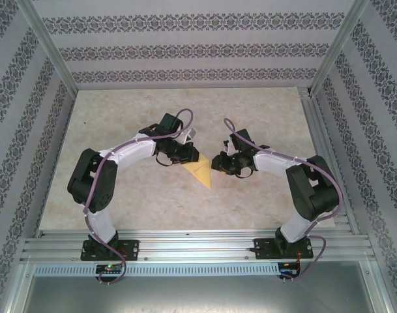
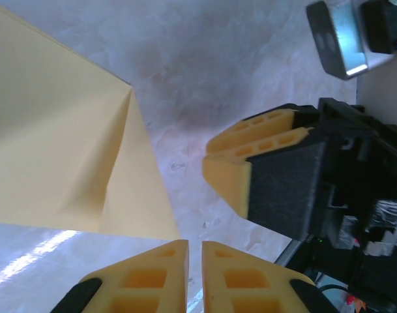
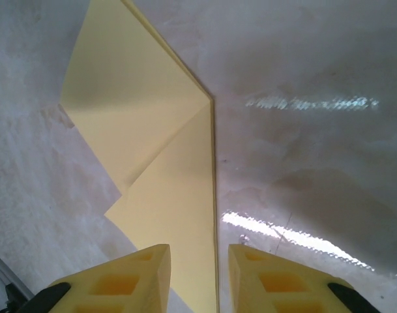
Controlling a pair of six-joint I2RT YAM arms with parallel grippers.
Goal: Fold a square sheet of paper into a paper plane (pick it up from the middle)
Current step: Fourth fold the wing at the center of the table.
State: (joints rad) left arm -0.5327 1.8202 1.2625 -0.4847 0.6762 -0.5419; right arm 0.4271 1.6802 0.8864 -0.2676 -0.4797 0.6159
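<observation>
The paper plane (image 1: 199,171) (half-folded) rests on the table (image 1: 263,117).

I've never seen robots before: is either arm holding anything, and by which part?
Nothing looks held. The paper lies flat; the left gripper is shut on nothing beside its corner, the right gripper open over its edge.

Pale yellow sheet of paper (image 1: 199,172). Creamy grey table (image 1: 120,130), cloudy like marble. White walls (image 1: 185,52) with dark flowery stripes. Black and white arms (image 1: 130,153). Purple cables (image 1: 194,121). Orange-yellow fingers (image 3: 120,280) with black pads (image 2: 286,189).
</observation>
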